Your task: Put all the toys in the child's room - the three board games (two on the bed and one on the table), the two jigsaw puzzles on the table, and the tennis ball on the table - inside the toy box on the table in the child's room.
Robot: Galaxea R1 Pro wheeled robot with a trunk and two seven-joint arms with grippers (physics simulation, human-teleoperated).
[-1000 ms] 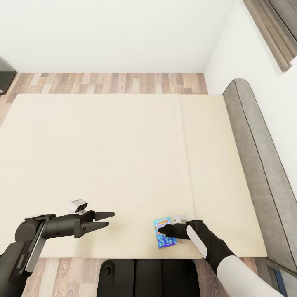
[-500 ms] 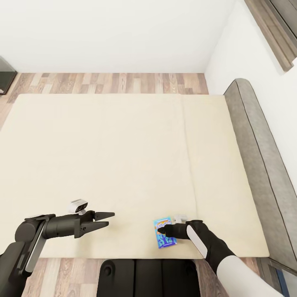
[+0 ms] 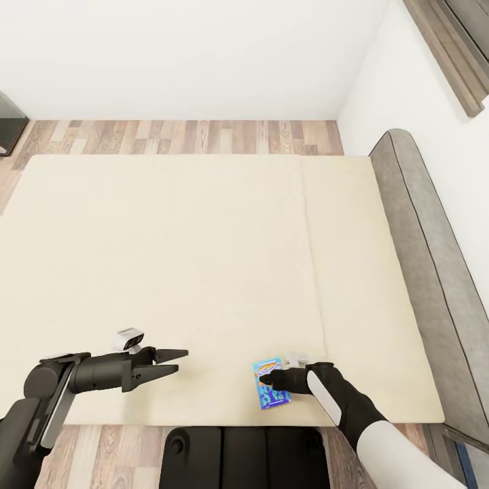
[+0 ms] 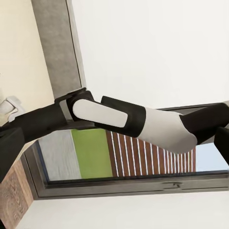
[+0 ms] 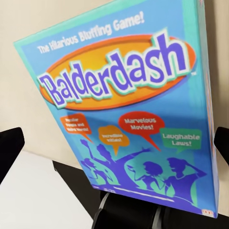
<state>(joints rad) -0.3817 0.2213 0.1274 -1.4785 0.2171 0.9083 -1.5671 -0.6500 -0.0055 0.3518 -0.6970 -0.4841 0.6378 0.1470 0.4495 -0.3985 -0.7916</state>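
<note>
A small blue board game (image 3: 274, 398) lies flat on the cream bed (image 3: 170, 258), close to its near edge and just left of the seam. Its lid reads "Balderdash" in the right wrist view (image 5: 124, 90). My right gripper (image 3: 266, 379) hovers right over this box, open, one finger at each side of it (image 5: 10, 148). I cannot tell whether the fingers touch it. My left gripper (image 3: 182, 360) is open over bare mattress, well left of the box, with nothing between its fingers. The toy box, the table, the tennis ball and the jigsaw puzzles are out of view.
A grey padded headboard (image 3: 421, 258) runs along the bed's right side against the white wall. Wood plank floor (image 3: 176, 136) lies beyond the bed's far edge, with a dark object (image 3: 8, 122) at far left. My dark base (image 3: 244, 458) stands at the bed's near edge.
Both arms and the blue box stay where they were. The view has shifted very slightly.
</note>
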